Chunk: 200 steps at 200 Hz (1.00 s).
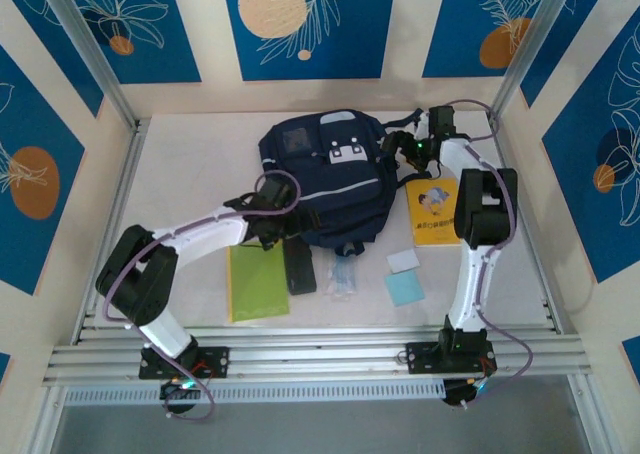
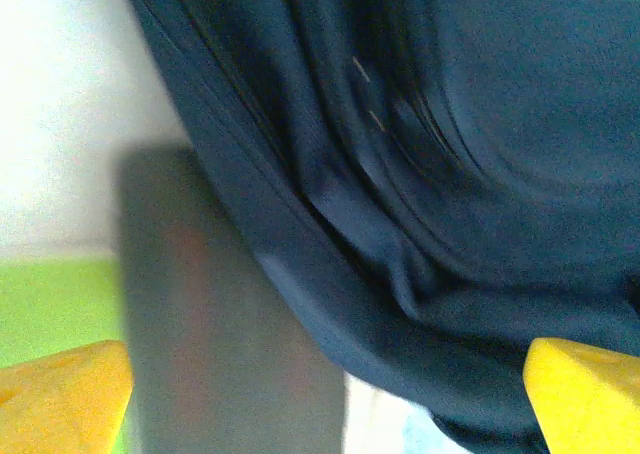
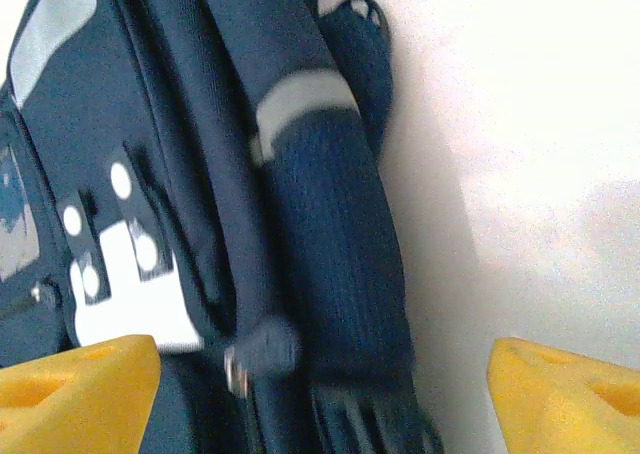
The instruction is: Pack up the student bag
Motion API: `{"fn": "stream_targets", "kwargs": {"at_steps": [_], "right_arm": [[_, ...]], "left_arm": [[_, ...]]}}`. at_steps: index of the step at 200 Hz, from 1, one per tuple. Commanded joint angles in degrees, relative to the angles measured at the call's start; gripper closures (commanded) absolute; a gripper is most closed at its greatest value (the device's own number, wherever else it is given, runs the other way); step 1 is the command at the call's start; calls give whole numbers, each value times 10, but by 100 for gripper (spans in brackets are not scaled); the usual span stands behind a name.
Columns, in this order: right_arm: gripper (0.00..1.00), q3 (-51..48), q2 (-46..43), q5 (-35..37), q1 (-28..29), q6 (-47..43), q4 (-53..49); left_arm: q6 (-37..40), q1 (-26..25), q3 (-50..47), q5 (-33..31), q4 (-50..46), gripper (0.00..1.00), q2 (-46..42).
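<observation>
**Navy cloth, limp and bulky: where we would take hold**

We find the student bag (image 1: 325, 174) lying flat at the back middle of the table (image 1: 190, 164), its light grey buckle patch (image 3: 125, 274) facing up. A green notebook (image 1: 258, 279) lies near its front left edge, and a yellow book (image 1: 435, 209) lies just beside its right side.

Our left gripper (image 2: 322, 399) hovers at the bag's near left edge, fingers spread wide with loose folds of fabric in front of them, holding nothing. Our right gripper (image 3: 320, 389) sits at the bag's far right side, also spread wide. The padded shoulder strap (image 3: 335, 274) runs between its fingers, but neither finger touches it.

We judge the bag soft and floppy. It should sag and fold wherever it is lifted, and a pinch on a flat panel would likely gather only one layer. It looks sturdy, not fragile, and the woven cloth should not slip much. Firmer holds would be the thick strap, a stitched seam, or the small dark zip pull (image 3: 262, 349). We cannot tell whether any compartment is open.
</observation>
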Motion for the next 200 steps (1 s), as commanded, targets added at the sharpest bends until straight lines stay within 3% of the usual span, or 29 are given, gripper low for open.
{"fn": "stream_targets", "kwargs": {"at_steps": [1,10,19,31,37,40,78,146,174,200], "right_arm": [[16,59,48,-100,2,26,13],[23,77,68,-131,5,39,21],[40,90,80,-147,8,50,23],[71,85,75,-155,12,60,36],[96,70,62,-151,12,65,47],[100,65,58,-147,12,66,50],[100,-39,-62,-113,4,78,49],[100,-233,-277,-117,-33,134,33],[100,-284,-323,-123,-33,151,24],[100,-357,-349,-125,-26,187,44]], "left_arm": [[-78,-28,-16,-18,17,0,-28],[-88,-33,-17,-26,31,0,-24],[-95,-33,-13,-30,40,0,-15],[-98,-34,-6,-34,63,0,-2],[-102,-33,-4,-37,71,0,7],[-102,-33,-2,-37,78,0,13],[-91,-14,40,-75,133,9,80],[10,68,249,-84,124,3,189],[32,83,342,-61,99,3,232],[39,94,350,-50,94,3,246]]}}
